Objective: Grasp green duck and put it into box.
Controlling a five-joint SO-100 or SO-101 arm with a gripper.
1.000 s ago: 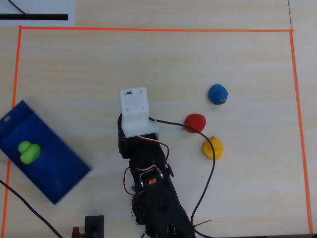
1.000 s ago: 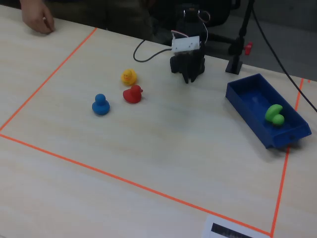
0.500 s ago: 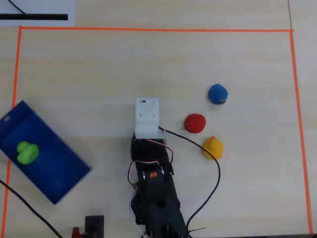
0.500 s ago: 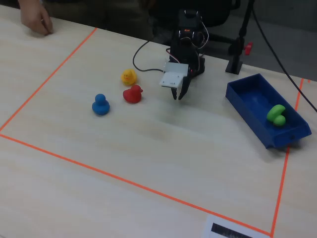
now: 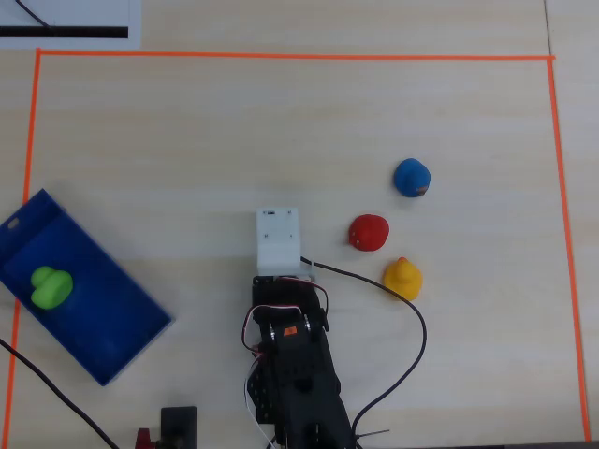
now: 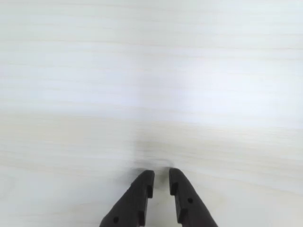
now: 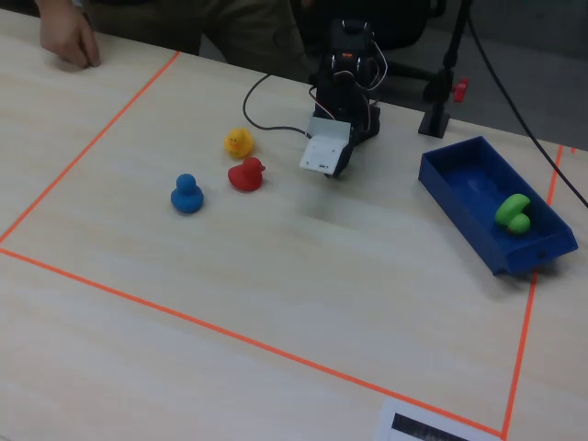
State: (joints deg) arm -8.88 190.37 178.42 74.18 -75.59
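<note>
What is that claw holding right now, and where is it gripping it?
Nothing. In the wrist view the claw is nearly closed over bare table with nothing between its fingers. The green duck already lies in the blue box.

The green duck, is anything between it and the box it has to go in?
No. The green duck already lies inside the box. The gripper is apart from it over bare table, its fingers nearly together and empty.

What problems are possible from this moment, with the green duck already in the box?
The green duck lies inside the box, so little remains at risk. The gripper, nearly closed and empty, hangs near the red duck; a sideways swing might knock it. The black cable loops beside the yellow duck and might drag it.
</note>
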